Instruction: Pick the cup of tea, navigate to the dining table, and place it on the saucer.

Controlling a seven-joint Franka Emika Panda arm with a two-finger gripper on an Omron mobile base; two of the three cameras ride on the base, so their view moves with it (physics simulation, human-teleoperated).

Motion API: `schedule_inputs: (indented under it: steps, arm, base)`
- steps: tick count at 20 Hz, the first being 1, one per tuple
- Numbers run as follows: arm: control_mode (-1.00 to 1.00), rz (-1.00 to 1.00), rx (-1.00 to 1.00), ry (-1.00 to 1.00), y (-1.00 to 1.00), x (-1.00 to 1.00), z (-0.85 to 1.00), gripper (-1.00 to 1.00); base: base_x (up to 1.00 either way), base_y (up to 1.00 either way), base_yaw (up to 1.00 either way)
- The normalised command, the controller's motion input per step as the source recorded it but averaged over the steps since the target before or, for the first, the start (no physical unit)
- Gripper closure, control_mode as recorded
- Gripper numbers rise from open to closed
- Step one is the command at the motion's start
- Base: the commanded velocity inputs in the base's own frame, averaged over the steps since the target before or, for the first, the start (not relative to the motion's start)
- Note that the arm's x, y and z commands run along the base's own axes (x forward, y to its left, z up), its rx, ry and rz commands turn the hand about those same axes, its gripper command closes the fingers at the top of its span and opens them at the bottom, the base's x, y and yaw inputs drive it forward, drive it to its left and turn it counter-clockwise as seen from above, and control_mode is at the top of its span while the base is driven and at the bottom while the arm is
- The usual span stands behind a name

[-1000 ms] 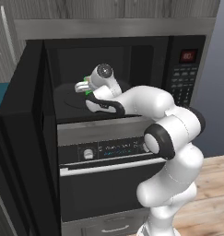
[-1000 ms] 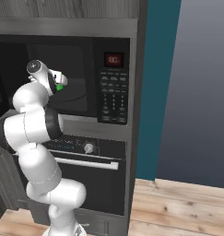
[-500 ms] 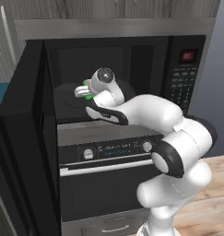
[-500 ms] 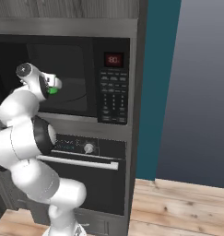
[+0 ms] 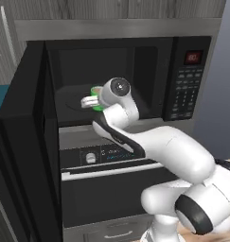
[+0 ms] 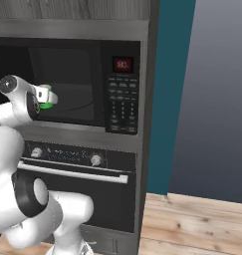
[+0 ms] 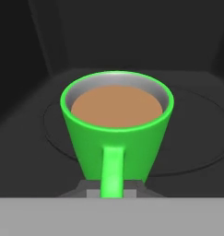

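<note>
Pincer (image 7: 112,191) tight on cup of tea (image 7: 116,124) handle, inside microwave (image 5: 135,71)

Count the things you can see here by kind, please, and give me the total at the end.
Green cup of tea: 1
Black microwave, door open: 1
Oven below it: 1
Round turntable under the cup: 1
Robot gripper, fingers shut on the cup's handle: 1
Total: 5

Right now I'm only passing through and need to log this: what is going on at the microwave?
The white arm's gripper is shut on the handle of the cup of tea, which is upright and full, just above the turntable inside the open microwave. The cup is not out of the microwave yet.
</note>
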Motion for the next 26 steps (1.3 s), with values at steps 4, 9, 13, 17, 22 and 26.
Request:
schedule_inputs:
  steps: [4, 9, 13, 17, 22, 26]
  arm:
    - [-1.00, 0.00, 0.00, 0.00, -0.21, -1.00, 0.54, 1.00]
    - [-1.00, 0.01, 0.00, 0.05, -0.33, -1.00, 0.64, 1.00]
    - [-1.00, 0.02, 0.00, 0.04, -0.61, -1.00, 0.49, 1.00]
    - [-1.00, 0.05, 0.00, 0.00, -0.73, -1.00, 0.15, 1.00]
    - [-1.00, 0.00, -0.01, 0.00, -0.55, -0.97, 0.06, 1.00]
    - [-1.00, 0.00, 0.00, 0.00, -0.39, -0.83, 0.36, 1.00]
  base:
    - [0.00, 0.00, 0.00]
    - [0.00, 0.00, 0.00]
    - [0.00, 0.00, 0.00]
    - [0.00, 0.00, 0.00]
    - [0.00, 0.00, 0.00]
    - [0.00, 0.00, 0.00]
